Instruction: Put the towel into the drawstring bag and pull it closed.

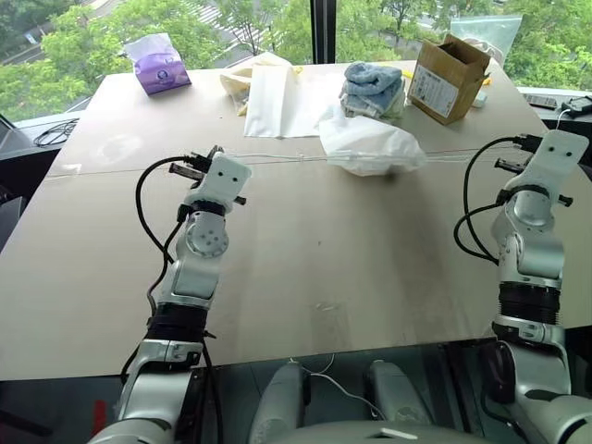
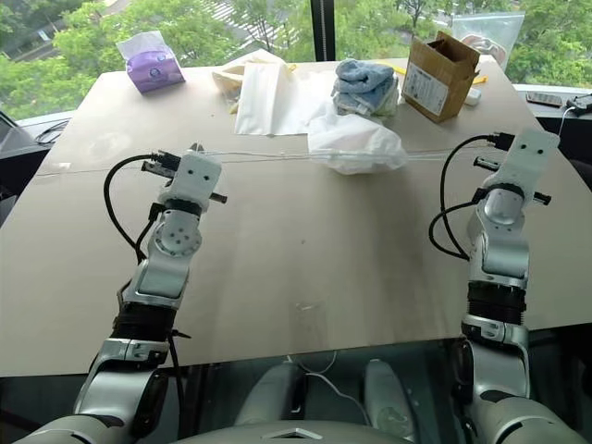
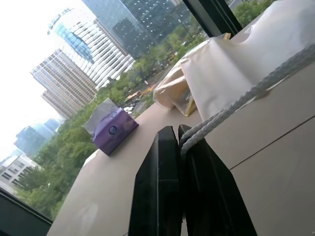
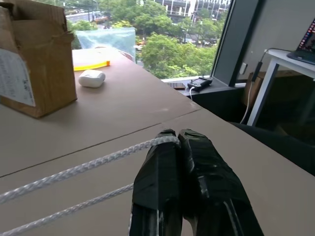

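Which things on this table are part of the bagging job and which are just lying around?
Job: drawstring bag; cords; left tool; right tool.

Lying about: tissue pack, cardboard box, blue towels, flat white bag, small white case.

Drawstring bag hangs bunched and puffed just above the table, toward the far edge, about midway between the left and right edges. Thin white cords run taut from its mouth, one toward each side edge. Left gripper sits at the left cord's end well in from the left edge; right gripper near the right edge at the other cord's end.

Along the far edge: purple tissue pack at the far left corner, flat white sheet-like bag, stack of blue and pale towels just behind the drawstring bag, open cardboard box toward the far right corner.
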